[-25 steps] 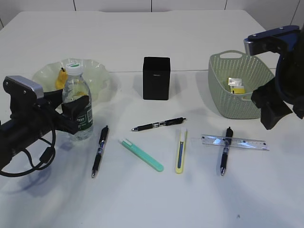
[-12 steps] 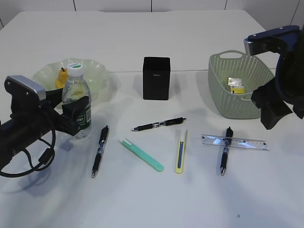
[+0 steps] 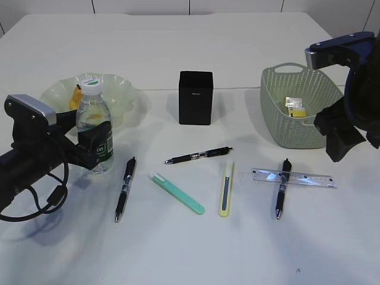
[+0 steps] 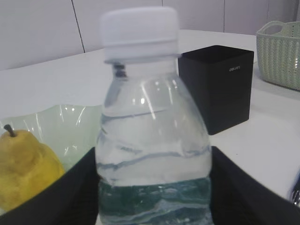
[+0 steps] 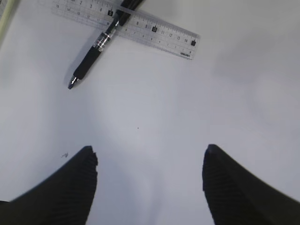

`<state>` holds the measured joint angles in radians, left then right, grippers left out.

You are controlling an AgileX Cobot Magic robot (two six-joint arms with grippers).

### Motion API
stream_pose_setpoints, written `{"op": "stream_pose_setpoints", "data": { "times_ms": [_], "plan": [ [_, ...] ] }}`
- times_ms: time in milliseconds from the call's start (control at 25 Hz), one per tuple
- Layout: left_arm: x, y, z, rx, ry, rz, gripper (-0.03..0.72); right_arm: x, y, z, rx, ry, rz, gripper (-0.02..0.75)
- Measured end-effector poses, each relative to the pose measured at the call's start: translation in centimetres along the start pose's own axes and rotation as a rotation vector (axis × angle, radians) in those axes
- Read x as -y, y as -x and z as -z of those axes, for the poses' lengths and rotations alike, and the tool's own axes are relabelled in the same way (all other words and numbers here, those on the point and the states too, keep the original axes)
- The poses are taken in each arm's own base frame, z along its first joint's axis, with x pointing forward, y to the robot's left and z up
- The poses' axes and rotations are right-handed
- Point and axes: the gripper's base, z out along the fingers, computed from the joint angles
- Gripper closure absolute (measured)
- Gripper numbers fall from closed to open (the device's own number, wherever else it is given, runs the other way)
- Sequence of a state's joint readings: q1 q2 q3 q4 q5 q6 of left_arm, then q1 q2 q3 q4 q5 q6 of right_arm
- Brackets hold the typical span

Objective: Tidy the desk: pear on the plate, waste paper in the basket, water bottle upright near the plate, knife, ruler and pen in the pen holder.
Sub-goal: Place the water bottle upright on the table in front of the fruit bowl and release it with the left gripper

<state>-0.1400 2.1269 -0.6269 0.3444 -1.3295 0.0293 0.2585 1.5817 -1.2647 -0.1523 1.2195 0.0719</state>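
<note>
The water bottle point(image 3: 92, 127) point(image 4: 150, 140) stands upright on the desk point(image 3: 190, 249) just in front of the plate point(image 3: 122, 89) point(image 4: 65, 126). My left gripper point(image 3: 95, 143) point(image 4: 152, 159) is around its label, a finger lying against each side. The pear point(image 3: 76, 98) point(image 4: 23, 168) lies on the plate. The waste paper point(image 3: 295, 107) sits in the basket point(image 3: 297, 133) point(image 4: 281, 51). The ruler point(image 3: 309, 178) point(image 5: 140, 28) lies flat with a pen point(image 3: 280, 189) point(image 5: 96, 47) across it. My right gripper point(image 3: 338, 142) point(image 5: 149, 159) hangs open above bare desk near them. The pen holder point(image 3: 195, 98) point(image 4: 218, 86) stands mid-desk.
Two more pens point(image 3: 124, 189) point(image 3: 199, 155), a green knife point(image 3: 177, 193) and a yellow knife point(image 3: 226, 189) lie in front of the pen holder. A cable loops under the left arm at the left edge.
The water bottle stands in much the same place as before, with the left gripper still around it. The right arm has not moved.
</note>
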Motion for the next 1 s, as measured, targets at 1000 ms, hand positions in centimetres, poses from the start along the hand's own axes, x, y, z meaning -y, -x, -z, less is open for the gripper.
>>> {"op": "stream_pose_setpoints", "data": {
  "times_ms": [1000],
  "plan": [
    [-0.2,6.5,1.2,0.04,-0.011,-0.111,0.16,0.0,0.0,0.0,0.0,0.0,0.0,0.217]
  ]
}}
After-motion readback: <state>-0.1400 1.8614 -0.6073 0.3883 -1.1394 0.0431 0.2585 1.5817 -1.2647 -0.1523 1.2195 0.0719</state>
